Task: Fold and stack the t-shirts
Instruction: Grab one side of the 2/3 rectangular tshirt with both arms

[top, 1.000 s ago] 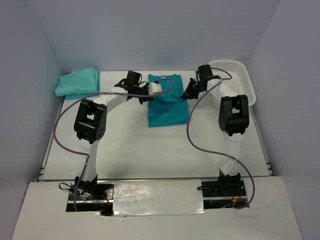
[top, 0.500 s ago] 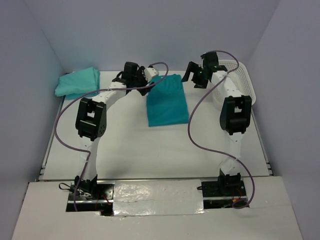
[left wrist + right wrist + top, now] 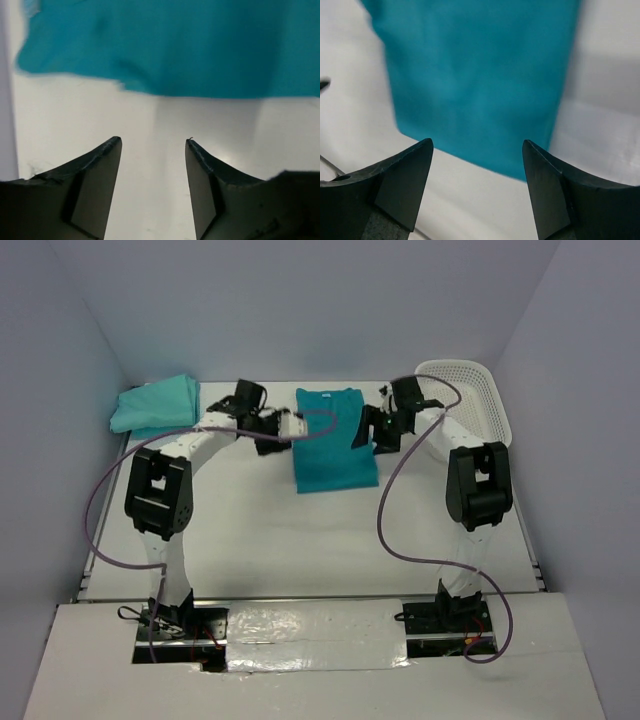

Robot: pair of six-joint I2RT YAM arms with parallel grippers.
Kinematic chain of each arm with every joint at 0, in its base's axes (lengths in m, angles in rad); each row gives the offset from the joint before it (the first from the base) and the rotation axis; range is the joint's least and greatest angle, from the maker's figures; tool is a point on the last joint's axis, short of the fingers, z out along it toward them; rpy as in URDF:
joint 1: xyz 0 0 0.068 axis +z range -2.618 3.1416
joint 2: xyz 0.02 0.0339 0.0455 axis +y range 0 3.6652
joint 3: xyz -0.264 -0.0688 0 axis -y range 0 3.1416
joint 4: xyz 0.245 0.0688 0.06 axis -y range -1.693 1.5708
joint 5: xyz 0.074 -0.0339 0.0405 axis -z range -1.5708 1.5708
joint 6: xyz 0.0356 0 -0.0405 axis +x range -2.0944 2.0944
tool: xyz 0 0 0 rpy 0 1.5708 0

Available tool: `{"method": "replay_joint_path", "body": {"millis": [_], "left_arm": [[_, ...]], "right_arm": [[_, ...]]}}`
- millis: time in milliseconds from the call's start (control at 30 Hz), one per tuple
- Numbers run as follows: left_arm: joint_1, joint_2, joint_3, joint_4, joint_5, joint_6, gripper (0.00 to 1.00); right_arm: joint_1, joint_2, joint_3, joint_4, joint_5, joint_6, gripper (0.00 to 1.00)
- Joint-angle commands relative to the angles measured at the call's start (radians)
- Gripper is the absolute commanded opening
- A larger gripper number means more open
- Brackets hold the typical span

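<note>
A folded teal t-shirt (image 3: 333,445) lies flat at the back middle of the white table (image 3: 300,535). A second, greener t-shirt (image 3: 155,403) lies bundled at the back left corner. My left gripper (image 3: 285,430) hangs just off the folded shirt's left edge, open and empty. In the left wrist view the gripper (image 3: 153,142) has bare table between its fingers (image 3: 97,170), and the shirt (image 3: 165,45) lies ahead. My right gripper (image 3: 360,432) is at the shirt's right edge, open with nothing in it. Its wrist view shows the gripper (image 3: 476,145) above table, the shirt (image 3: 475,75) beyond.
A white lattice basket (image 3: 470,390) stands at the back right corner, close behind the right arm. Purple cables (image 3: 385,510) loop from both arms over the table. Grey walls close in the back and both sides.
Both grippers have opened and let go of the teal shirt. They rose off it and now hover beside its left and right edges. The shirt now lies flatter.
</note>
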State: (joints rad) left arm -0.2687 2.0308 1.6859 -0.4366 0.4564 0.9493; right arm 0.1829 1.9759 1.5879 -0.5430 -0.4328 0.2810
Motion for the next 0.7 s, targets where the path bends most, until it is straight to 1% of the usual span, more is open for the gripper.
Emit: {"method": "replay_joint_path", "body": {"millis": [0,33,67,100,133,200,233,267,300,333,367,400,433,467,500,600,667], "left_arm": [[-0.096,-0.141,-0.232,-0.206,0.125,0.539,0.67],[-0.105,-0.155,-0.273,-0.206,0.149,0.656,0.68],[-0.112,-0.17,-0.346,-0.186,0.156,0.687,0.69],[-0.131,-0.194,-0.38,-0.118,0.157,0.713,0.69],[-0.141,-0.205,-0.411,-0.069,0.159,0.709,0.69],[-0.173,-0.23,-0.487,0.037,0.15,0.682,0.7],[-0.182,-0.233,-0.502,0.132,0.145,0.66,0.7],[-0.199,-0.233,-0.514,0.169,0.133,0.639,0.7],[-0.205,-0.222,-0.508,0.18,0.13,0.631,0.7],[-0.208,-0.216,-0.502,0.165,0.128,0.631,0.7],[-0.213,-0.201,-0.491,0.147,0.134,0.635,0.7],[-0.213,-0.195,-0.488,0.124,0.14,0.675,0.69],[-0.214,-0.189,-0.497,0.101,0.142,0.69,0.69],[-0.217,-0.182,-0.506,0.113,0.128,0.697,0.7],[-0.219,-0.178,-0.514,0.131,0.113,0.691,0.69],[-0.213,-0.149,-0.5,0.17,0.064,0.652,0.69],[-0.201,-0.12,-0.477,0.133,0.048,0.69,0.69]], "right_arm": [[-0.019,-0.097,-0.139,-0.045,0.069,0.043,0.8],[-0.019,-0.103,-0.166,-0.04,0.068,0.049,0.8],[-0.017,-0.11,-0.19,-0.034,0.063,0.053,0.77],[-0.019,-0.111,-0.239,-0.009,0.046,0.058,0.75],[-0.019,-0.111,-0.264,0.011,0.034,0.063,0.73],[-0.019,-0.1,-0.308,0.063,0.017,0.082,0.58],[-0.019,-0.089,-0.315,0.077,0.02,0.09,0.51],[-0.022,-0.062,-0.316,0.092,0.023,0.096,0.38],[-0.025,-0.046,-0.313,0.097,0.02,0.104,0.33],[-0.036,-0.034,-0.313,0.097,0.02,0.11,0.31],[-0.04,-0.019,-0.321,0.095,0.022,0.116,0.31],[-0.043,-0.02,-0.33,0.092,0.023,0.121,0.31],[-0.046,-0.026,-0.344,0.092,0.032,0.116,0.41],[-0.046,-0.053,-0.371,0.095,0.038,0.113,0.5],[-0.048,-0.067,-0.379,0.095,0.049,0.11,0.55],[-0.051,-0.11,-0.381,0.068,0.083,0.093,0.56],[-0.051,-0.112,-0.356,0.037,0.086,0.083,0.57]]}}
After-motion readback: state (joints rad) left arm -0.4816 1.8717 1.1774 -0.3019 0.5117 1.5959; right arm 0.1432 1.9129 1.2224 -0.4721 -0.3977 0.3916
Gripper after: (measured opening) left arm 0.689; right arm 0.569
